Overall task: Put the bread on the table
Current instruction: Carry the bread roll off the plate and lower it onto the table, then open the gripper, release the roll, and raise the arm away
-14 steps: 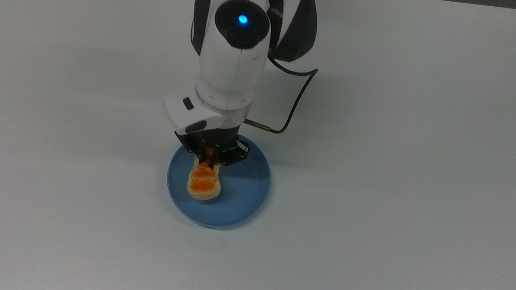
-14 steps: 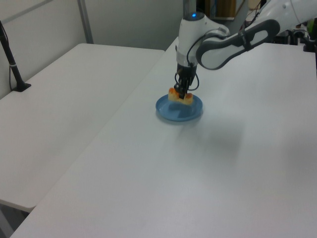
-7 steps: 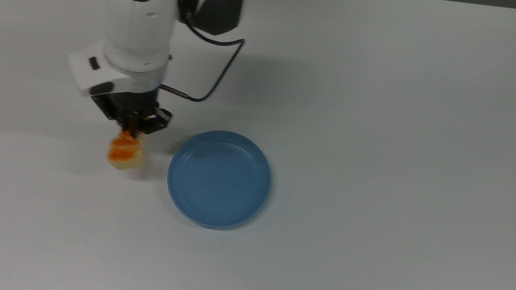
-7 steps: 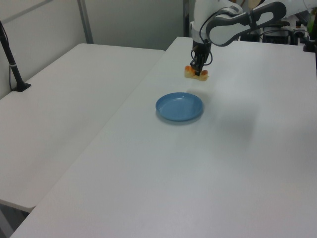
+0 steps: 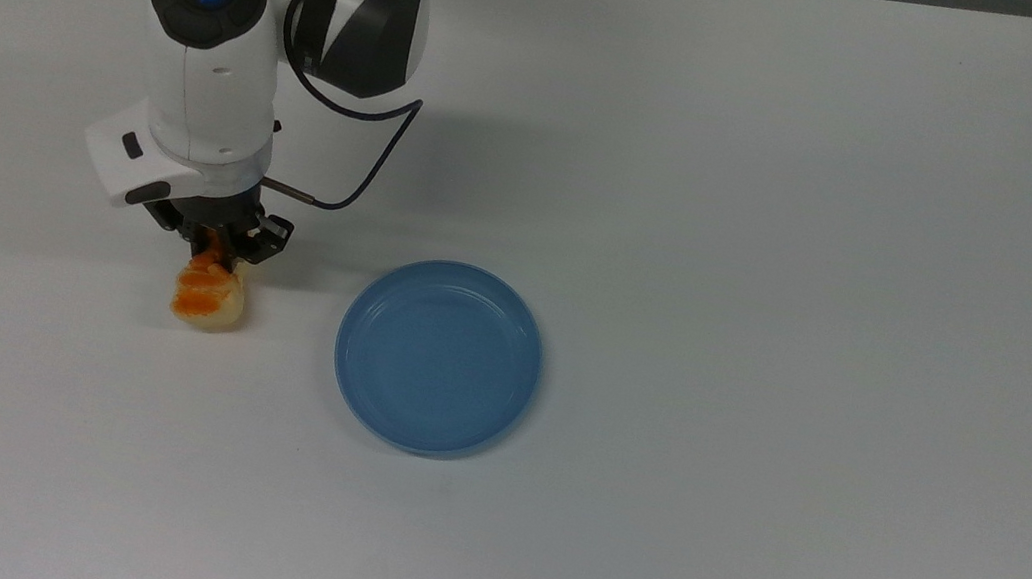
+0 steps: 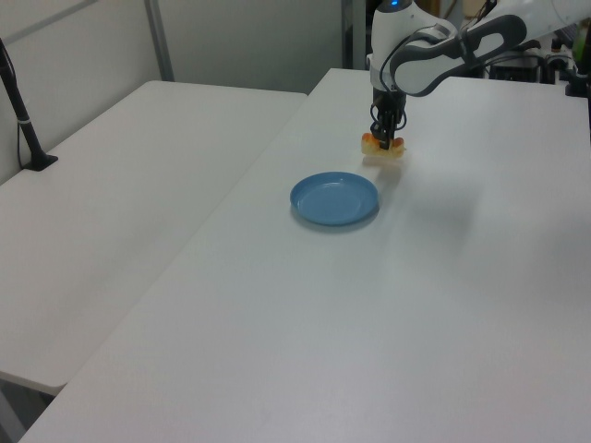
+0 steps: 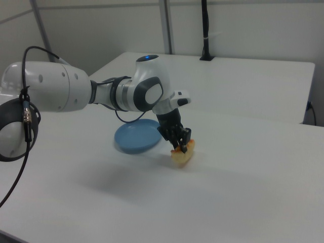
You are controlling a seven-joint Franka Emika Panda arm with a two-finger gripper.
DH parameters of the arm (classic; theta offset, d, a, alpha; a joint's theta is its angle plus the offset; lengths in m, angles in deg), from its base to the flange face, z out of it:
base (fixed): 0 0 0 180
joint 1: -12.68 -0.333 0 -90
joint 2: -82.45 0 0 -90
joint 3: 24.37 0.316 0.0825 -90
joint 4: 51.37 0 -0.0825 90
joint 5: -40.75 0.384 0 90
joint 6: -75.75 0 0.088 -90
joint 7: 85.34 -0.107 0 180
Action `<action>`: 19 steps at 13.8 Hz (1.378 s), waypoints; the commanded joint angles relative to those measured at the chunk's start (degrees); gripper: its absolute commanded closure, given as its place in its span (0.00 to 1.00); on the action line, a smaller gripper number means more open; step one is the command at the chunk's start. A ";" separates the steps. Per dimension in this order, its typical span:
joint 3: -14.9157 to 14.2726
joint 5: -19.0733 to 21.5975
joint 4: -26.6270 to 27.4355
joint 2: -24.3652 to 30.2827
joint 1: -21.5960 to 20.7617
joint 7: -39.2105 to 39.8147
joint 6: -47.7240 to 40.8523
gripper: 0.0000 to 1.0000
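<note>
At the top view's left, the arm reaches down with its wrist vertical, the pincer [image 5: 215,259] just starting to open on the bread [image 5: 208,300]. The bread sits low over the table [image 5: 789,217], left of the blue plate [image 5: 439,356] and apart from it.

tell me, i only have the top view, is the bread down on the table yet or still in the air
Observer: In the right view the bread is still just above the table, its shadow right beneath it.
Operator: claw let go?
Observer: No, the claw is just starting to open on the bread's top.
Operator: close to the plate?
Observer: In the left view a strip of bare table separates it from the plate.
</note>
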 commanded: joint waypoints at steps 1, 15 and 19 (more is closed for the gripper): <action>-0.42 -0.95 1.47 0.44 -0.39 0.00 1.27 0.00; -0.42 6.96 1.56 29.16 -2.75 0.00 -32.98 0.00; -4.97 6.79 4.89 35.41 -11.78 0.60 -34.76 0.00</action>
